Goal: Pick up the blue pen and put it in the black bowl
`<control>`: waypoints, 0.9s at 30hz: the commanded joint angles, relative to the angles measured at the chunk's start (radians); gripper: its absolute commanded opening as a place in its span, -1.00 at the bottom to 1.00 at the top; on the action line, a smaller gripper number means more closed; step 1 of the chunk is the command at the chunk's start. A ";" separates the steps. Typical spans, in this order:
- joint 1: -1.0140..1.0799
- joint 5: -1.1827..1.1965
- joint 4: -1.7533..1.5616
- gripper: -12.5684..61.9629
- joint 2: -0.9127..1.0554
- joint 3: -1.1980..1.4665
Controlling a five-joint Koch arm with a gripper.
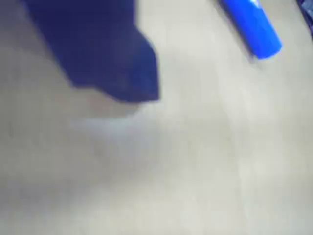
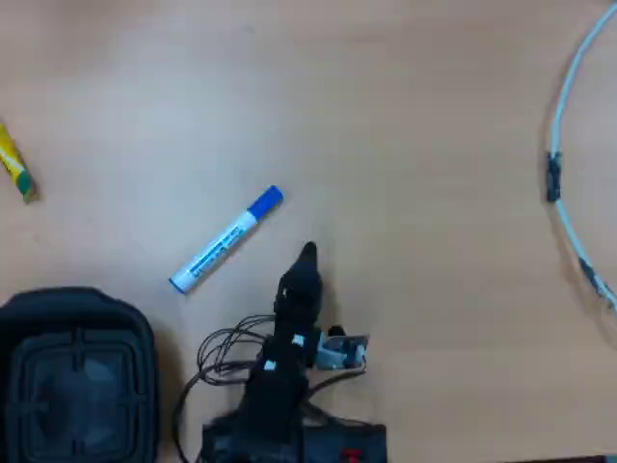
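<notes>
The blue pen (image 2: pixel 224 241) lies slanted on the table in the overhead view, blue cap toward the upper right. Its cap (image 1: pixel 252 29) shows at the top right of the wrist view. My gripper (image 2: pixel 307 255) points up the overhead picture, just right of and below the pen, not touching it. Only one dark tip shows there. In the wrist view a blurred dark blue jaw fills the top left, and a dark sliver sits at the right edge. The black bowl (image 2: pixel 19 318) stands at the bottom left, left of the arm.
A short yellow-and-green stick (image 2: pixel 16 172) lies at the left edge. A pale cable (image 2: pixel 564 145) curves along the right side. The arm's base and wires (image 2: pixel 231 352) take up the bottom middle.
</notes>
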 commanded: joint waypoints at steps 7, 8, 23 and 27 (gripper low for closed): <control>-0.179 -0.130 1.247 0.74 -0.360 -1.019; -0.179 -0.130 1.247 0.74 -0.360 -1.020; -0.321 -0.143 1.592 0.76 -0.601 -1.473; -0.380 -0.215 1.603 0.74 -0.653 -1.528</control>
